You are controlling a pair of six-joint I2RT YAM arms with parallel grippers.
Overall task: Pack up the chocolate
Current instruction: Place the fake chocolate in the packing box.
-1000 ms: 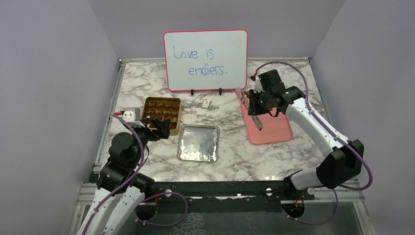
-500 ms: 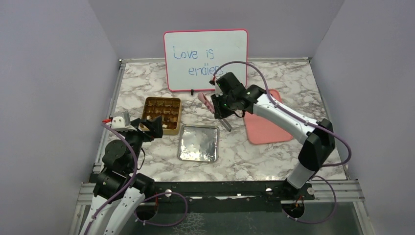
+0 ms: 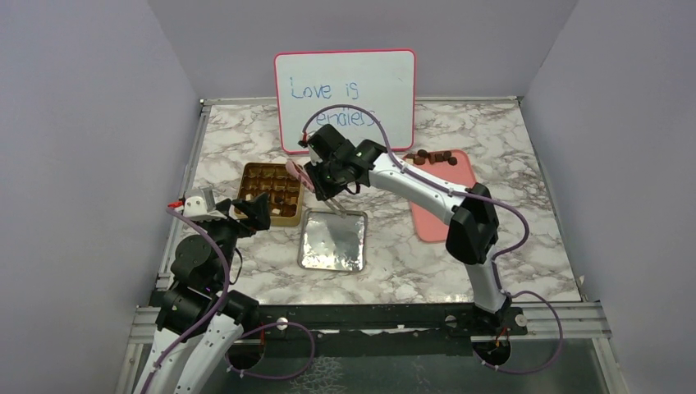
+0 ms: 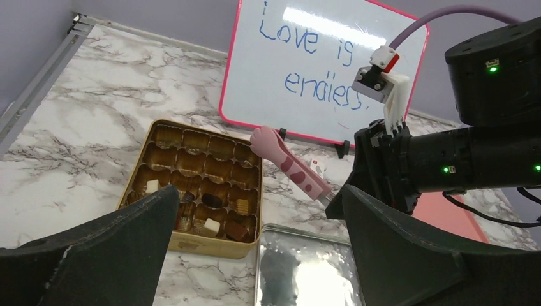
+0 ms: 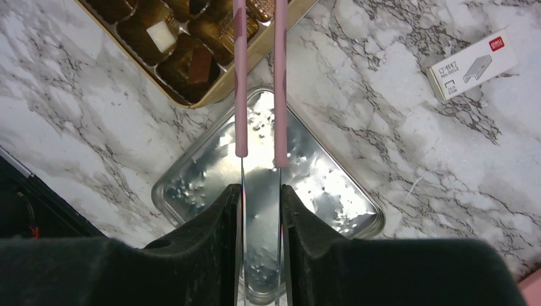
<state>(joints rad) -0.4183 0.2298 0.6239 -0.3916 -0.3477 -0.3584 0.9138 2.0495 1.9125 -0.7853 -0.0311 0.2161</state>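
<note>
A gold tin [image 3: 298, 199] with compartments stands left of centre, and several chocolate pieces [image 4: 212, 200], dark, light brown and white, lie in its near rows. More dark chocolate pieces [image 3: 431, 156] sit at the far end of the pink tray [image 3: 443, 215]. My right gripper [image 5: 261, 191] is shut on pink tongs [image 5: 241, 95], whose tips [image 4: 262, 136] hover over the tin's far right corner. Whether the tips carry a piece does not show. My left gripper [image 4: 258, 194] stands wide open just in front of the tin, with nothing in it.
A silver lid [image 3: 332, 240] lies flat right of the tin, under my right wrist. A whiteboard [image 3: 345, 98] stands at the back. A small white staple box [image 5: 472, 64] lies on the marble behind the lid. Walls enclose the table.
My right arm has swung left from the pink tray to the gold tin, carrying the tongs. The left gripper drew back slightly and stays open.
</note>
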